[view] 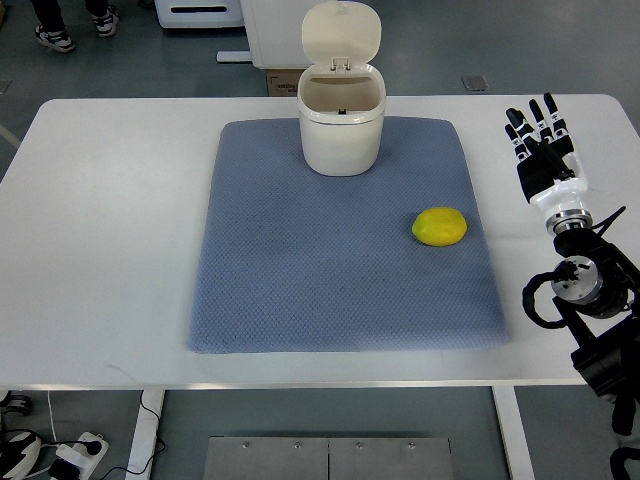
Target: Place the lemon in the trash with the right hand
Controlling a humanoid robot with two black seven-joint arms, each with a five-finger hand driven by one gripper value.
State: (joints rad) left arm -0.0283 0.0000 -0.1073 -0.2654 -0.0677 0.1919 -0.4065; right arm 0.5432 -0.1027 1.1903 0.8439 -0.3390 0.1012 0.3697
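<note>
White bench [110, 250] carries a blue-grey quilted mat [300, 280] laid across its middle; bare bench surface to the left of it, no left arm in view. On the mat's far edge, centre, stands a small cream trash bin [341, 135], lid flipped up and back, mouth open and the inside looking empty from here. Further right, on the mat's right half and near its right edge, lies the lemon [439, 226]: bright yellow, oval, long axis roughly across the picture, skin smooth with a faint sheen, no visible bruise; it sits well apart from the bin, nearer the robot's side. Judged handling: light, firm with slight give, rind somewhat slick, and round enough to roll if nudged on the mat, though the textured fabric should damp that. Best hold looks like a wrap across the short waist from above, fingers on one flank and thumb on the other, not on the tapered ends. Right robot hand [541, 150] is at the right margin, over bare bench just off the mat, black fingers extended and loosely spread, holding nothing, well clear of the lemon. Grasp not yet begun.
</note>
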